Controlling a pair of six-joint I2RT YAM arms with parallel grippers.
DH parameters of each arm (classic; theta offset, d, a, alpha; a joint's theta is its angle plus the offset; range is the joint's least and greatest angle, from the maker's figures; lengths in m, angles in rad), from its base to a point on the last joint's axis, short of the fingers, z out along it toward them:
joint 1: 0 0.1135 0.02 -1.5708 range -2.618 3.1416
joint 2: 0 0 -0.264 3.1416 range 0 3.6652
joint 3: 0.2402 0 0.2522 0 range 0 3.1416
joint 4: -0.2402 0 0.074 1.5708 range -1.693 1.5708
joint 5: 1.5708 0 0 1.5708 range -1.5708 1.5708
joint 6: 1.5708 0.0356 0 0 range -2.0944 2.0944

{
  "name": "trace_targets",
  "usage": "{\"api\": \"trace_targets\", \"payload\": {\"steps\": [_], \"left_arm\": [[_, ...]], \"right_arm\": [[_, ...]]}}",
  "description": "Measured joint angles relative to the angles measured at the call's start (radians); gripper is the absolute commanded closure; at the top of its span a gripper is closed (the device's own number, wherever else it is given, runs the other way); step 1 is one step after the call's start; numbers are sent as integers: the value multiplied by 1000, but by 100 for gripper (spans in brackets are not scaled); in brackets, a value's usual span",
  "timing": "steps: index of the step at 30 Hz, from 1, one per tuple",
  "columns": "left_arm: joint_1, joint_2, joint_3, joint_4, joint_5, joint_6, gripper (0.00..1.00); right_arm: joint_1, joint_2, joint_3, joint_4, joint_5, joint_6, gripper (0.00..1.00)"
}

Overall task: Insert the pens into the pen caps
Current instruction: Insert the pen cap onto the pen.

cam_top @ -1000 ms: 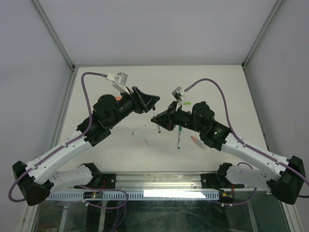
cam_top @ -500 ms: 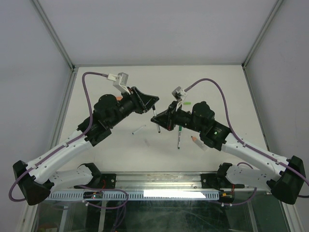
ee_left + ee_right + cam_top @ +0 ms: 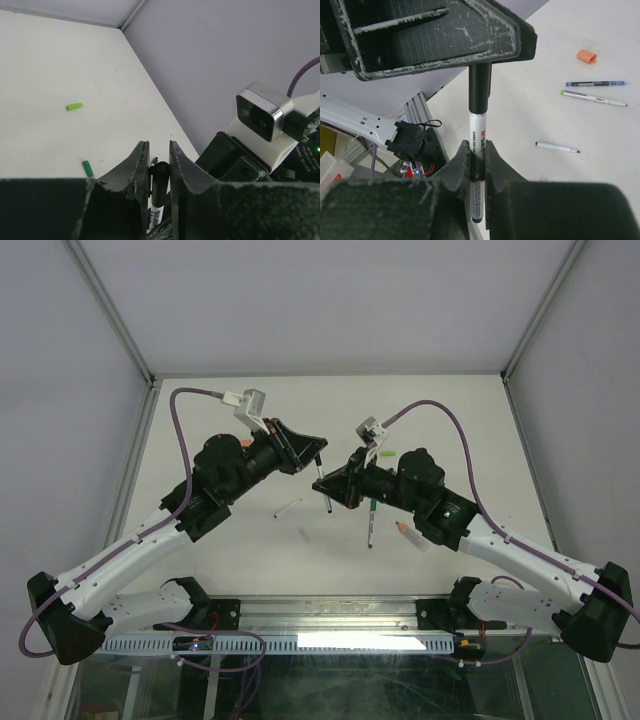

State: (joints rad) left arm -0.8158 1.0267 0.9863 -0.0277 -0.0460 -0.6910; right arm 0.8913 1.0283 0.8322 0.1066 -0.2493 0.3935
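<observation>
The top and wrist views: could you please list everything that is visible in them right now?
held pen: one, white barrel, upright in the right gripper.
black cap: one, black, in the left gripper, on the held pen's upper end.
orange cap: one, orange, on the table.
light green cap: one, light green, on the table.
dark blue pen: one, dark blue, near the orange cap.
green-ended pen: one, white, beside the dark blue pen.
short white pen: one, white, lying alone.
greenish pen: one, greenish, under the right arm.
orange-tipped pen: one, pale, beside the right arm.
table: one, white.
left gripper: black, shut on the black cap.
right gripper: black, shut on the held pen.
</observation>
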Motion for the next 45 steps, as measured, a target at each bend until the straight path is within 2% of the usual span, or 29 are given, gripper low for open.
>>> {"api": "trace_targets", "payload": {"steps": [9, 17, 33, 45], "left_arm": [[19, 31, 58, 22, 9, 64, 100], [25, 69, 188, 52, -1, 160, 100], [22, 90, 233, 157, -55, 217, 100], [5, 97, 238, 241, -121, 220, 100]], "right_arm": [[-10, 50, 126, -92, 47, -7, 100], [-34, 132, 369, -225, 53, -102, 100], [-107, 279, 740, -528, -50, -262, 100], [-144, 433, 1039, -708, -158, -296, 100]]}}
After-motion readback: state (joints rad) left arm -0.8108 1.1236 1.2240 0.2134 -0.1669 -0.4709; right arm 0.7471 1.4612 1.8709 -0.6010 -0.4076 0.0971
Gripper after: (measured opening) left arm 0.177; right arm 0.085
